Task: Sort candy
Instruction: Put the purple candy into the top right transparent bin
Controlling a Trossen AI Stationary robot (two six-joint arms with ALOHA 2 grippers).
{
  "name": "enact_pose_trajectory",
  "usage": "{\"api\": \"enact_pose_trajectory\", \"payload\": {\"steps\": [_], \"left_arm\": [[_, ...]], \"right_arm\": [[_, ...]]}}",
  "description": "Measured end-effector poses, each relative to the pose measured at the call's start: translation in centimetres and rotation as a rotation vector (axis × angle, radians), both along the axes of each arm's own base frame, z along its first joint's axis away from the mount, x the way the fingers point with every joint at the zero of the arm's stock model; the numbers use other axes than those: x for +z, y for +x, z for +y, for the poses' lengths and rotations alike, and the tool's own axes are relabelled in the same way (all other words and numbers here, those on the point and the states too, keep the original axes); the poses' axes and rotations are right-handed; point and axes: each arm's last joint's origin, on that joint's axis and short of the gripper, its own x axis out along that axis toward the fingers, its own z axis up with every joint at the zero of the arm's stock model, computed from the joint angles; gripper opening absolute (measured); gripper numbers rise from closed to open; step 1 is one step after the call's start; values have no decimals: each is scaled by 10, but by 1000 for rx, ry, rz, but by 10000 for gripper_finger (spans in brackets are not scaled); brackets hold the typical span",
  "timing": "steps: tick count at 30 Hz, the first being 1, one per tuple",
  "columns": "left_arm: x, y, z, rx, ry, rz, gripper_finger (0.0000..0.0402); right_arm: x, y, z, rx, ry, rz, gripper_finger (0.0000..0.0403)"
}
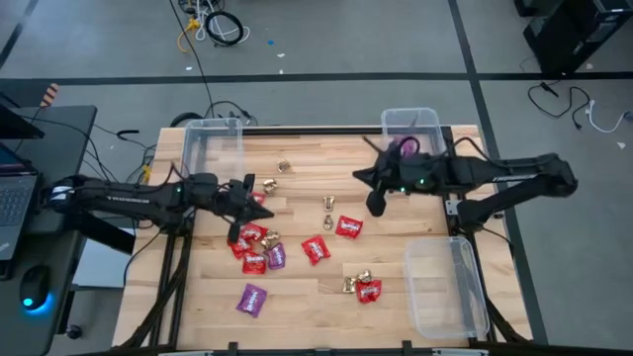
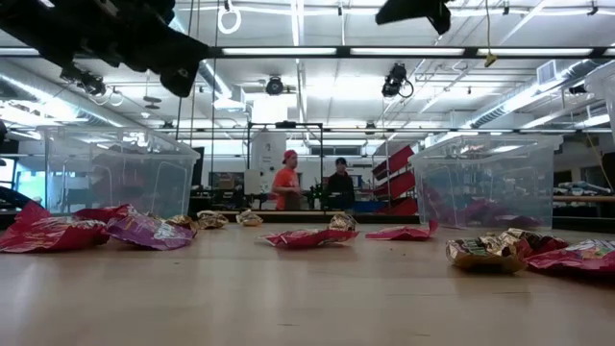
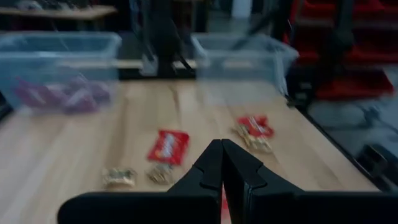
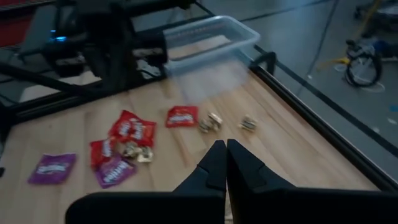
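The left gripper (image 3: 222,163) has its jaws pressed together on nothing, hanging above the heap of candy at the left-centre of the worktop (image 1: 307,297); the right gripper (image 4: 225,163) is likewise pinched closed and empty, lifted over the bare wood just in front of the far right bin (image 1: 412,129). Neither set of jaws touches a sweet, so both arms seem to be between picks, probably raised clear so as not to sweep wrappers aside. Below and beside the left gripper lies the main cluster: red packets (image 1: 250,235) overlapping one another, a purple packet (image 1: 276,257) tucked among them, and a gold piece (image 1: 266,185) just beyond. Farther out, a red packet (image 1: 348,226) and another (image 1: 316,248) sit apart near the middle, gold pieces (image 1: 328,206) rest between the arms, a lone purple packet (image 1: 251,298) lies toward the near edge, and a red-and-gold pair (image 1: 366,288) sits near the third bin (image 1: 445,287) at the near right. The far right bin already holds purple packets (image 1: 406,146), which suggests one colour per bin; the far left bin (image 1: 211,146) stands behind the left arm, its contents hard to make out. Most of the sorting looks yet to be done.
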Motion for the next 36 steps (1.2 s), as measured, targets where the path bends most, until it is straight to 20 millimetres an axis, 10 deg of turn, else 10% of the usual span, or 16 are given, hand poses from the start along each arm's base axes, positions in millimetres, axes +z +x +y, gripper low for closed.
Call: {"api": "enact_pose_trajectory", "payload": {"steps": [36], "left_arm": [[-62, 11, -66, -222, 123, 475, 9]], "right_arm": [[-2, 8, 18, 16, -22, -30, 0]]}}
